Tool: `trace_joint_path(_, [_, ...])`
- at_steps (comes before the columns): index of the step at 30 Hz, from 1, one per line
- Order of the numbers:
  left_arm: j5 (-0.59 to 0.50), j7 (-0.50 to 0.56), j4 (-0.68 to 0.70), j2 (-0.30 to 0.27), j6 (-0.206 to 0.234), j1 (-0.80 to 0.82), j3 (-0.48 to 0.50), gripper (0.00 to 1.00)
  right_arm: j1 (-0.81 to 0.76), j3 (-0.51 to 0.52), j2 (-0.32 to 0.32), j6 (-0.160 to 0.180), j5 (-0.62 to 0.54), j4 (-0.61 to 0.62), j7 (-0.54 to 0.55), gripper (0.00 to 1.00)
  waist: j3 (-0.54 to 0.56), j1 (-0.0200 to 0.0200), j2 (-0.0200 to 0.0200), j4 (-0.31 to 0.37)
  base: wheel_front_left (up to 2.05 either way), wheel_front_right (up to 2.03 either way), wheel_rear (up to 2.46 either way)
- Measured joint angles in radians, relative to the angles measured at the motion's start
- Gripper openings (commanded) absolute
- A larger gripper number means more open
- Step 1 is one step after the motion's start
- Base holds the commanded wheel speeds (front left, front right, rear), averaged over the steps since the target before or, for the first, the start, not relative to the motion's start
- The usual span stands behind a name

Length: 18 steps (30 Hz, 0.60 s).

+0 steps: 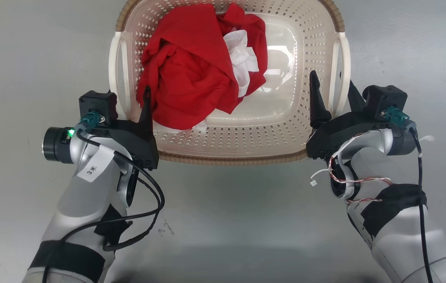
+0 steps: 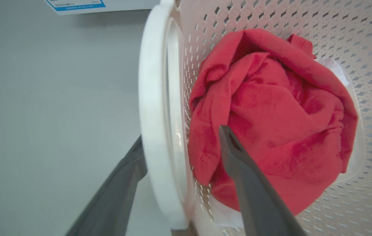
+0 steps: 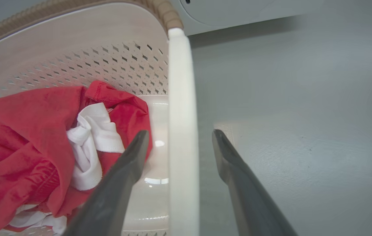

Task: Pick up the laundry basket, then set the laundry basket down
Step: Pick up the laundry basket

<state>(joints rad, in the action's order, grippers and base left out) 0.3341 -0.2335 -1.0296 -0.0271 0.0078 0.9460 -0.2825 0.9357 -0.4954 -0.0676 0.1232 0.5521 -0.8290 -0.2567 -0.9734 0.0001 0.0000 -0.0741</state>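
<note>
Two grippers, each with two long dark fingers. The left gripper is spread apart and grasps nothing. Its outer finger lies outside the left handle, its tip passing behind the white bar, and its inner finger reaches inside the basket over the red cloth. In the head view that outer finger is hidden behind the wrist's black housing. The right gripper is also spread and grasps nothing. One finger is inside the basket and one outside, with the right handle standing between them and a gap showing on either side. There is one laundry basket, cream with perforated walls and a brown woven-look rim. It lies between the two grippers, straight ahead of the robot, with its near rim level with the wrists. It has two white side handles, one per gripper. Inside is one crumpled red cloth, heaped toward the robot's left, with white cloth tucked into it. Whether the white is one piece or more is hard to tell. The basket's far end is cut off by the top edge of the head view. Grey floor surrounds it, though whether the basket rests on the floor cannot be told. Beyond the basket, the right wrist view catches a white appliance, cut off at the top.
</note>
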Motion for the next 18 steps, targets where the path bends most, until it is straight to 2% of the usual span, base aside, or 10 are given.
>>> trace_joint_path(4, [0.032,0.003,-0.007,0.0,-0.001,0.013,-0.025,1.0,0.003,-0.022,0.0,0.0,0.018,-0.01,0.0,1.0,-0.001,0.0,0.0,0.005,0.0,0.0,0.0])
trace_joint_path(5, [0.038,0.003,-0.009,0.0,-0.008,0.014,-0.031,0.91,0.004,-0.026,0.0,0.0,0.024,-0.011,0.0,0.96,-0.001,0.0,0.0,0.007,0.0,0.0,0.0])
trace_joint_path(6, [0.043,0.003,-0.01,0.0,-0.008,0.015,-0.04,0.81,0.007,-0.031,0.0,0.0,0.03,-0.012,0.0,0.8,-0.001,0.0,0.0,0.008,0.0,0.0,0.0])
trace_joint_path(7, [0.047,0.005,-0.012,0.0,-0.008,0.015,-0.048,0.49,0.01,-0.036,0.0,0.001,0.033,-0.014,0.0,0.5,-0.001,0.0,0.0,0.009,0.0,0.0,0.0])
trace_joint_path(8, [0.053,0.007,-0.012,-0.001,-0.008,0.015,-0.053,0.36,0.015,-0.04,0.0,0.001,0.038,-0.015,0.0,0.45,-0.001,0.0,0.0,0.011,0.0,0.0,0.0])
trace_joint_path(10, [0.076,0.01,-0.015,-0.005,-0.01,0.015,-0.066,0.02,0.02,-0.047,0.0,0.001,0.045,-0.017,0.0,0.23,-0.001,0.0,0.0,0.014,0.0,0.0,0.0])
trace_joint_path(11, [0.091,0.012,-0.015,-0.009,-0.008,0.015,-0.073,0.0,0.02,-0.048,-0.002,0.01,0.051,-0.021,0.0,0.07,-0.001,-0.0001,0.0,0.015,0.0,0.0,0.0])
trace_joint_path(12, [0.101,0.012,-0.016,-0.017,-0.01,0.015,-0.081,0.0,0.02,-0.05,-0.011,0.01,0.054,-0.026,0.0,0.0,0.0,0.0,0.0,0.017,0.0,0.0,0.0])
trace_joint_path(18, [0.163,0.012,-0.009,-0.021,-0.012,0.011,-0.138,0.0,0.019,-0.072,-0.019,0.01,0.08,-0.059,-0.001,0.0,0.015,0.0,0.0,0.022,0.0,0.0,0.0])
